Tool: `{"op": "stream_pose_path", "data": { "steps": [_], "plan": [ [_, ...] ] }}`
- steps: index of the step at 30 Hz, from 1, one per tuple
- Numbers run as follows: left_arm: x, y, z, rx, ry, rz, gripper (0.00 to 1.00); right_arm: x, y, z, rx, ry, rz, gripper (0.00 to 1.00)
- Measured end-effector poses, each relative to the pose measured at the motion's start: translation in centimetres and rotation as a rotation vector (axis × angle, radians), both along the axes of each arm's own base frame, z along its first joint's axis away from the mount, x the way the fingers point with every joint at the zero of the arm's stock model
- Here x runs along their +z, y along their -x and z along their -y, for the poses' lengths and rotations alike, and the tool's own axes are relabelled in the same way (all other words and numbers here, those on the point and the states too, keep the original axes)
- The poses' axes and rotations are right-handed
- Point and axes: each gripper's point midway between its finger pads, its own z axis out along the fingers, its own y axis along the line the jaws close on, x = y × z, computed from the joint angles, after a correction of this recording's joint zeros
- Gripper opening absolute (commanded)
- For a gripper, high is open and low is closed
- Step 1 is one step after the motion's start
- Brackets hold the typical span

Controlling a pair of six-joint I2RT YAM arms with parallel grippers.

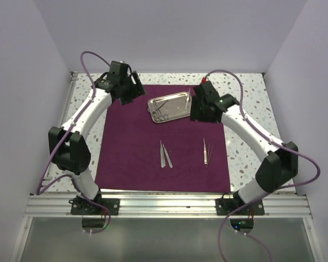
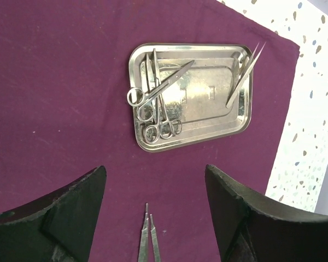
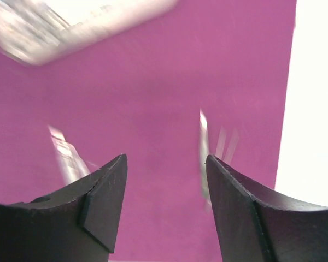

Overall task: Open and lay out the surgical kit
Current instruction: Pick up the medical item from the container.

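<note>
The maroon cloth wrap (image 1: 131,158) lies spread flat on the table. At its far edge sits the steel tray (image 1: 177,101), also in the left wrist view (image 2: 208,101). Ring-handled scissors and forceps (image 2: 156,106) lie at one end of the tray. Tweezers (image 2: 245,76) lean over the rim at the tray's other end. Two thin steel tools (image 1: 165,154) lie mid-cloth, and more thin tools lie to their right. My left gripper (image 1: 134,90) (image 2: 154,169) hovers open left of the tray. Right of the tray, my right gripper (image 1: 198,112) (image 3: 165,158) is open and empty above bare cloth; its view is blurred.
Speckled white tabletop (image 1: 246,93) borders the cloth at the back and both sides. White walls close in the workspace. An aluminium rail (image 1: 164,204) runs along the near edge, where both arm bases are bolted.
</note>
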Motion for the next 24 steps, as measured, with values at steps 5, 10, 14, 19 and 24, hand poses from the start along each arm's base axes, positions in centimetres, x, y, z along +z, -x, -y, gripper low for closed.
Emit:
{"op": "stream_pose_path", "data": {
  "steps": [5,10,14,19,24],
  "plan": [
    [0.0,0.0,-0.3,-0.004,-0.021,0.008,0.76,5.1,-7.5,-3.9,0.037,-0.042,0.140,0.64],
    [0.5,0.5,-0.6,-0.001,-0.025,0.017,0.77,2.2,-15.0,-7.1,0.042,-0.015,0.139,0.64],
    [1.1,1.8,-1.0,0.000,-0.024,0.029,0.77,-2.4,-18.7,-7.5,0.025,0.023,0.081,0.64],
    [1.5,3.6,-1.7,0.000,-0.026,0.036,0.78,-5.8,-21.1,-5.7,-0.021,0.046,0.036,0.65],
    [1.3,3.7,-2.1,-0.001,-0.055,0.042,0.79,-6.5,-22.4,-3.4,-0.062,0.021,0.026,0.65]
  ]
}}
